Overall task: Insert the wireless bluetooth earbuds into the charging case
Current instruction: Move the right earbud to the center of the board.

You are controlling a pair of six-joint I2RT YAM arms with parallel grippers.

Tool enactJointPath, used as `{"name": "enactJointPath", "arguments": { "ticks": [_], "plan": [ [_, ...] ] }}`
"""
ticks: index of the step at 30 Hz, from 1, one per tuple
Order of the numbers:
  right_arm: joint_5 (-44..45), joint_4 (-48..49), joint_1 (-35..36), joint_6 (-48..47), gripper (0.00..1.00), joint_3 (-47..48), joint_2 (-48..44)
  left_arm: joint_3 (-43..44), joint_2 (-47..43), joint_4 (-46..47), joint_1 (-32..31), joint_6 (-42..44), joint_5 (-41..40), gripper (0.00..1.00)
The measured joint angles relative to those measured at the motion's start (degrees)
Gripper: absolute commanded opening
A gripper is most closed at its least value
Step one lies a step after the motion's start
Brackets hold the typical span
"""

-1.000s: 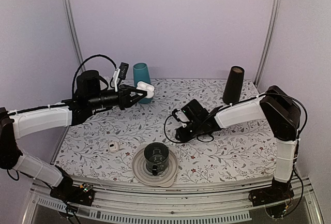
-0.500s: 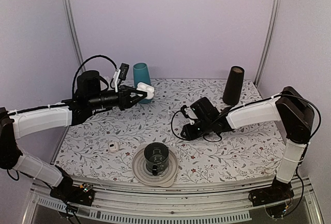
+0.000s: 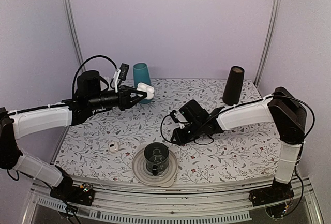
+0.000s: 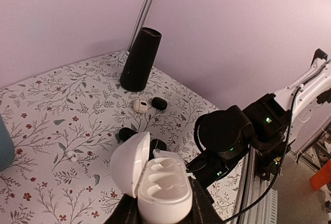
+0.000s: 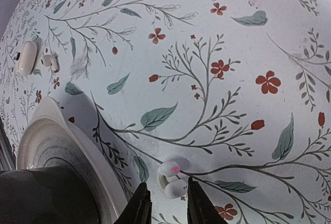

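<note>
My left gripper point(image 3: 137, 94) is shut on the white charging case point(image 3: 144, 88) and holds it in the air beside the teal cup. In the left wrist view the case point(image 4: 164, 188) stands lid-open with its lid point(image 4: 129, 163) swung left, both moulded wells bare, and the left gripper point(image 4: 164, 211) clamps its lower body. My right gripper point(image 3: 174, 137) is low over the table just right of the plate. In the right wrist view one white earbud point(image 5: 173, 178) with a pink tip lies on the cloth, and the right gripper point(image 5: 168, 195) straddles it with the jaws narrowly open.
A grey plate point(image 3: 140, 171) carrying a dark glass cup point(image 3: 156, 157) sits front centre, and its rim point(image 5: 49, 125) lies close to the left of the earbud. A small white piece point(image 3: 114, 146) lies left of the plate. A teal cup point(image 3: 141, 75) and a black cone point(image 3: 234, 85) stand at the back.
The right arm drew back to the right, then came forward and left toward the plate. Its jaws have narrowed. The left arm and the case have not moved.
</note>
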Motion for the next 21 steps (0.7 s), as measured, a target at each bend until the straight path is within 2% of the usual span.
{"name": "enactJointPath", "arguments": {
  "ticks": [14,19,21],
  "plan": [
    [5.62,-5.55,1.99,5.53,0.26,5.05,4.68,0.00,-0.92,-0.11,0.00,0.13,-0.07,0.00],
    [7.65,-7.67,2.97,6.21,0.20,6.12,5.51,0.00,-1.07,-0.17,0.02,0.48,-0.09,0.00],
    [8.48,-8.15,3.04,6.47,0.15,6.12,5.51,0.00,-1.20,-0.20,0.04,0.55,-0.09,0.00]
  ]
}}
